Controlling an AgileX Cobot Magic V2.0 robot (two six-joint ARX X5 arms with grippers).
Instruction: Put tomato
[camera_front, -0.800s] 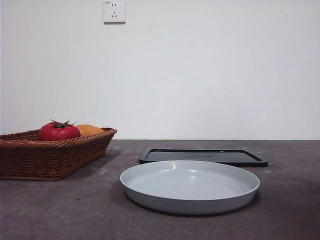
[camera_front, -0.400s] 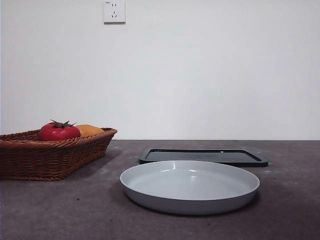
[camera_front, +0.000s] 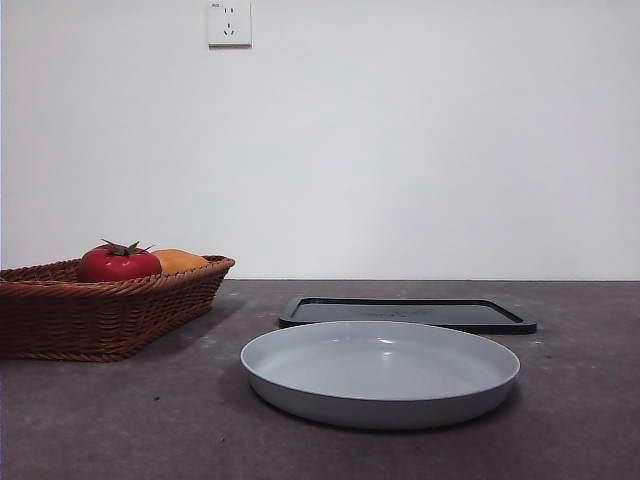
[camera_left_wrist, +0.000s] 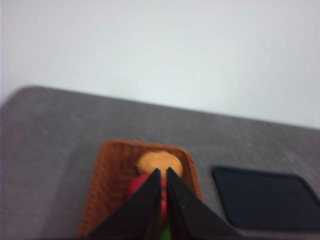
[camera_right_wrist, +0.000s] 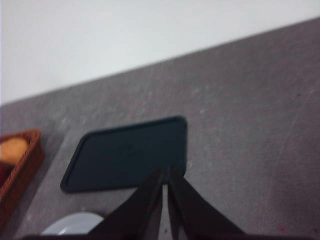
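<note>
1. Red glossy tomato (camera_front: 118, 263) with green stem sits in the wicker basket (camera_front: 100, 310) at the left of the counter (camera_front: 150, 420), touching an orange round item (camera_front: 178, 260) just beside it.
2. Left wrist view: left claw (camera_left_wrist: 161, 172) hangs above the basket, jaws closed almost tip to tip, holding nothing; tomato partly hidden behind the jaws, orange item past it.
3. Right claw (camera_right_wrist: 163, 171) jaws also closed to a thin slit, empty, above the counter over the near edge of the dark tray (camera_right_wrist: 125, 152).
4. Grey round plate (camera_front: 380, 372) lies near the counter's front centre, nothing in it.
5. Dark flat tray lies just behind the plate, nothing on it.
6. Basket and plate are apart, bare counter between them.
7. Neither arm shows in the front view.
8. White wall (camera_front: 400, 140) behind, socket (camera_front: 229, 22) high on it above the basket.
</note>
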